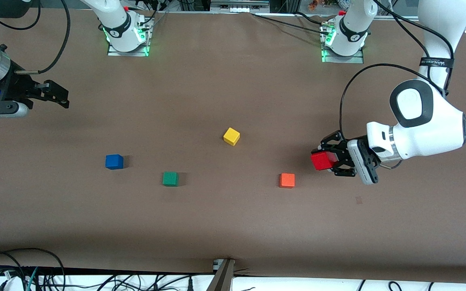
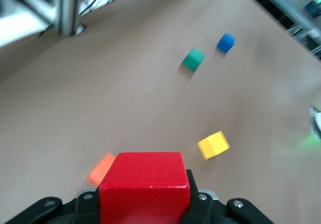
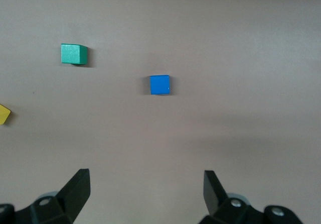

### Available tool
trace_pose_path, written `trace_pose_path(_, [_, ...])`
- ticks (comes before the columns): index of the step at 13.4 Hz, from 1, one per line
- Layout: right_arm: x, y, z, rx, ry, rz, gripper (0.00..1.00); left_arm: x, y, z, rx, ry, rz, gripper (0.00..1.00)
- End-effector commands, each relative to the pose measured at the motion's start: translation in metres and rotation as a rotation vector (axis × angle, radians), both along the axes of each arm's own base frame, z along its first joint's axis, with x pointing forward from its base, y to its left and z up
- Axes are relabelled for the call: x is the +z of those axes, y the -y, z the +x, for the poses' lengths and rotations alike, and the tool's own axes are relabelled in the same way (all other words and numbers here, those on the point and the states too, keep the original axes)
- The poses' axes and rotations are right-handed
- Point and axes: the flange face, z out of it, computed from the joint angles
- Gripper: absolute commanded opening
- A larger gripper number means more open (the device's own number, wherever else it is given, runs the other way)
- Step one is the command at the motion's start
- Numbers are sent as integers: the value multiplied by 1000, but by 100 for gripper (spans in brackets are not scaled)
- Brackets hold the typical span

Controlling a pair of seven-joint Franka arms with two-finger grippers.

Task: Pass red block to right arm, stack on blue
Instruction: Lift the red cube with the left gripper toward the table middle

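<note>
My left gripper (image 1: 327, 161) is shut on the red block (image 1: 320, 160) and holds it above the table, toward the left arm's end, close to the orange cube. In the left wrist view the red block (image 2: 144, 186) fills the space between the black jaws of that gripper (image 2: 144, 204). The blue cube (image 1: 114, 161) sits alone on the table toward the right arm's end; it also shows in the left wrist view (image 2: 225, 42). My right gripper (image 1: 58, 96) hangs open and empty at the right arm's end of the table. In the right wrist view it (image 3: 147, 184) is apart from the blue cube (image 3: 160, 85).
A green cube (image 1: 170, 178) lies beside the blue one, a little nearer the front camera. A yellow cube (image 1: 231, 136) lies mid-table. An orange cube (image 1: 287, 180) lies near the left gripper. The brown table (image 1: 233, 226) ends in a cabled edge at the front.
</note>
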Motion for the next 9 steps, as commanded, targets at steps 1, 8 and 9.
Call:
trace_pose_path(1, [3, 0, 1, 6, 0, -16, 100, 9, 19, 2, -56, 60, -87, 13])
trace_pose_path(8, [3, 0, 1, 8, 0, -16, 100, 11, 91, -8, -163, 128, -274, 11])
trace_pose_path(9, [3, 0, 1, 8, 0, -16, 100, 12, 96, -10, -168, 131, -284, 10])
